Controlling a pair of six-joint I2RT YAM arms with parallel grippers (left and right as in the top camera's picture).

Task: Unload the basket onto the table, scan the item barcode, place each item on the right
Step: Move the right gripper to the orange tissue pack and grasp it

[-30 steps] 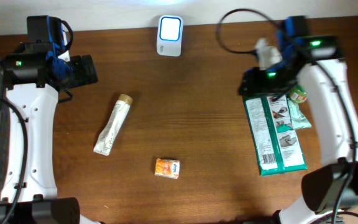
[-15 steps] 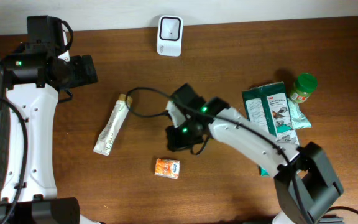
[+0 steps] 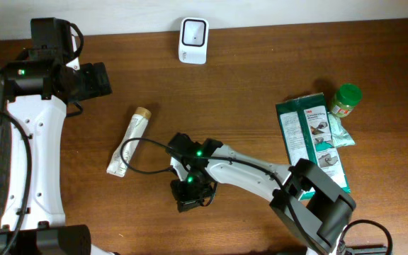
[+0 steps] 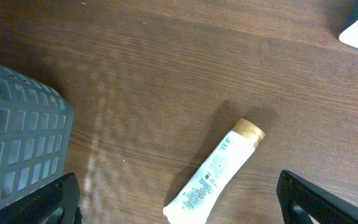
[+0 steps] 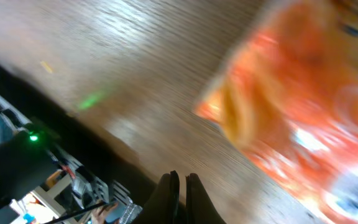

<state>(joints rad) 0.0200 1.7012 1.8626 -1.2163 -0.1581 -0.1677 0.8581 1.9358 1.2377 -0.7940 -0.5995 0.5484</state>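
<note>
Evidently after the orange packet [image 5: 303, 106] for scanning, the right pincer [image 3: 190, 195], low centre, is pinched shut beside it, empty; left pincer [image 4: 179, 202] gapes.

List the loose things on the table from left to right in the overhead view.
white tube → white scanner → green packet → green-lidded jar

Overhead view evenly bright and sharp; right wrist view smeared by blur, the orange packet [image 5: 291, 112] at 3 o'clock unfocused.
</note>
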